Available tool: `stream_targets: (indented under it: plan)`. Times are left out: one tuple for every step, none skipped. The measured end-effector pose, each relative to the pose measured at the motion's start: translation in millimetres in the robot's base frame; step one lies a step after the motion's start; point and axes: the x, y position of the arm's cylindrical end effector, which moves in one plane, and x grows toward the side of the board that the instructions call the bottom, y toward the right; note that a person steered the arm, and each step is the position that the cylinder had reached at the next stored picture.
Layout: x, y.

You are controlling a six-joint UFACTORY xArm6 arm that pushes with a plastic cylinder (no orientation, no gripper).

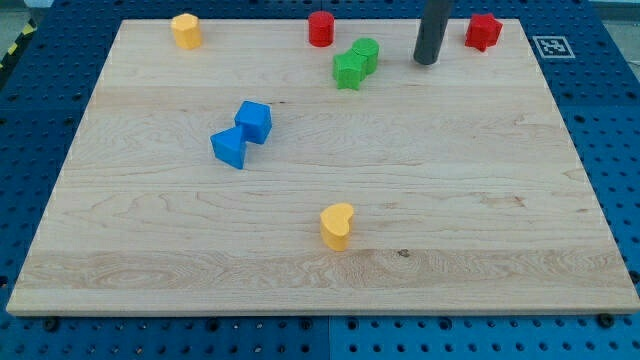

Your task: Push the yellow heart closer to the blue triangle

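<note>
The dark rod (433, 30) is cut off by the top edge of the frame, so only its lower part shows. The two green blocks (355, 63) touch, and the star partly hides the cylinder. The two blue blocks (242, 134) also touch; which one is the triangle I cannot tell.

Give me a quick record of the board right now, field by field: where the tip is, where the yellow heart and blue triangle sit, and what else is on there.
tip: my tip near the view's top, right of centre, between the green blocks and a red block
yellow heart: yellow heart low centre, alone
blue triangle: blue triangle left of centre, touching the blue cube
tip to heart: far apart, no contact
other blocks: yellow block, red cylinder, two green blocks, red block
surface: wooden board
</note>
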Motion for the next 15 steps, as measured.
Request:
stream_targets:
  plan:
    - [56.1, 0.8]
    - [138.9, 20.5]
    - [219.5, 27.8]
    - [271.9, -18.4]
    - [275.3, -98.3]
    - [275.1, -177.4]
    - [271.1, -227.5]
    - [270.5, -236.6]
    - [305.1, -194.6]
    - [305.7, -154.3]
    - [278.7, -171.8]
    - [264.0, -209.5]
    - [251.5, -242.7]
    - [238.4, -249.9]
    - [247.4, -235.7]
